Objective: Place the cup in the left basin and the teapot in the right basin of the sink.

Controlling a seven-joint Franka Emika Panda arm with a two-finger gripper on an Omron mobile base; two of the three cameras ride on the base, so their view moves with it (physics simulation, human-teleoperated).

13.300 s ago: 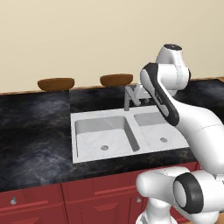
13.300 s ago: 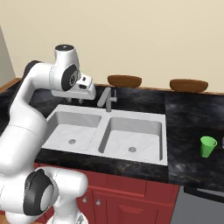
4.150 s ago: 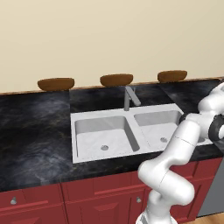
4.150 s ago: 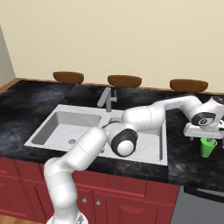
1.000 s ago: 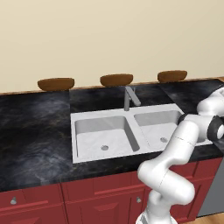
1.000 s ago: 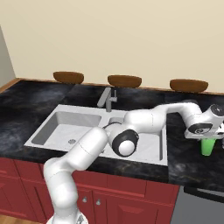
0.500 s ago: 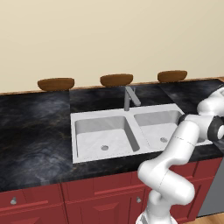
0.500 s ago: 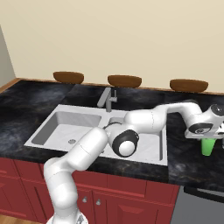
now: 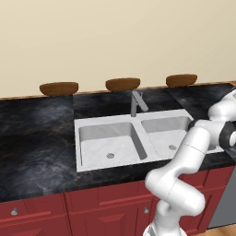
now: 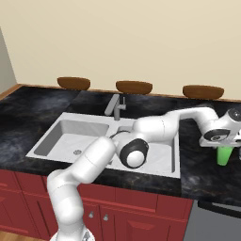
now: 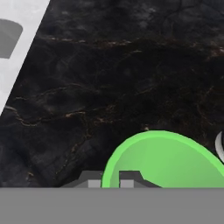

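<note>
The arm stretches far right, its tool [image 11: 110,180] pinched nearly closed, pointing down.

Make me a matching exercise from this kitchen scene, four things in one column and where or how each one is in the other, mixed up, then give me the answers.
Things:
1. cup
2. faucet
3. gripper
4. brown bowls

Places or states:
A. in a row along the back edge of the counter
B. standing on the black counter, right of the sink
C. behind the sink, between its two basins
D. shut on the cup's rim

Pairs: 1-B, 2-C, 3-D, 4-A
</note>
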